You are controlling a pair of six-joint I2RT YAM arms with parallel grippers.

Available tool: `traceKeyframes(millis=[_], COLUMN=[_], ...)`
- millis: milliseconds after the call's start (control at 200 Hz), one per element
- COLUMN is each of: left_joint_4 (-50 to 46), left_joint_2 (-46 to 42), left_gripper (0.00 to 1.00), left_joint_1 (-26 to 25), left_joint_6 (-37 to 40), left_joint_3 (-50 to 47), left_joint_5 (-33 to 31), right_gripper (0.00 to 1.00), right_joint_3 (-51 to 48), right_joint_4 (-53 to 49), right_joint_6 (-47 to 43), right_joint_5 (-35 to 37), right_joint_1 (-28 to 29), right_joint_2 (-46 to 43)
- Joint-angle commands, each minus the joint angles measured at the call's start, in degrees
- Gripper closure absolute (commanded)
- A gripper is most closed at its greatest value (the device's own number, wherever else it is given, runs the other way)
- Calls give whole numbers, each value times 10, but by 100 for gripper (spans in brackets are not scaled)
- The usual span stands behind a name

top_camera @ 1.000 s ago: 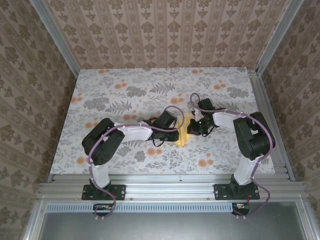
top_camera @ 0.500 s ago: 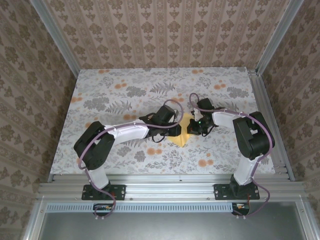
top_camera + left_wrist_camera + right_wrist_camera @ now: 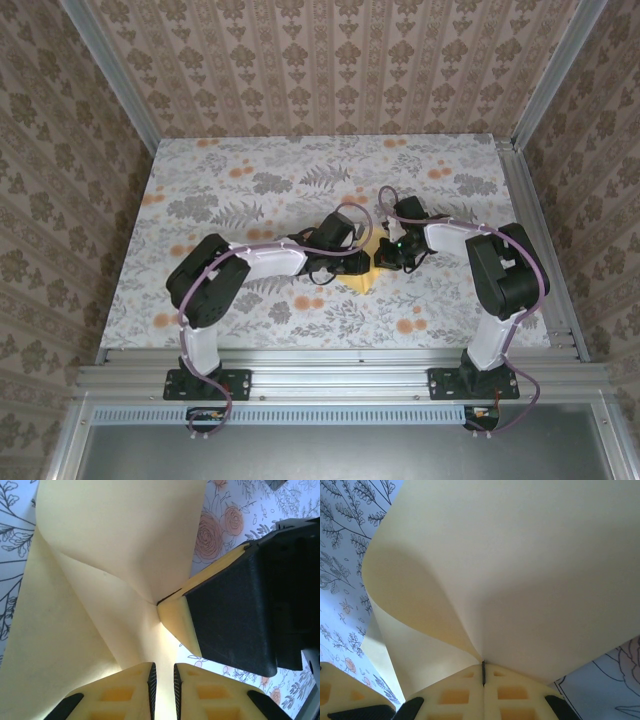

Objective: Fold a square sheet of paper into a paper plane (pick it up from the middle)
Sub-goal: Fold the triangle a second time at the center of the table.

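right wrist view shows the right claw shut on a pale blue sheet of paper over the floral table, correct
Not quite: the sheet of paper is pale yellow, not pale blue, as the right wrist view shows. The right claw is indeed shut on it over the floral table.

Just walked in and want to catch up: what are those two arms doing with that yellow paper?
Both arms meet over a square sheet of paper at the middle of the flowered table. The right hand is shut on a pinch of it, so the sheet bows in curves. The left hand, fingers almost together, is just over it right beside, holding nothing. One diagonal crease shows; no plane shape yet.
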Motion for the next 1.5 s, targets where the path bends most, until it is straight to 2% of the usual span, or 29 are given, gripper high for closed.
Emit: traceKeyframes(millis=[0,320,1085,1495], left_joint_4=[29,37,-11,-28], left_joint_2=[14,29,65,73], left_gripper=[80,80,80,81], left_joint_1=[8,18,21,19], left_joint_6=[-12,-9,15,21], left_joint_3=[1,-12,-11,-21], left_joint_5=[15,18,-12,-25], right_gripper=[99,99,97,74], right_joint_3=[-14,-20,-25,0], right_joint_4=[-23,-21,-11,-39], right_joint_6=[-1,2,10,21], right_joint_5=[40,38,27,21], right_joint_1=[6,7,7,1], right_joint_2=[15,11,2,-63])
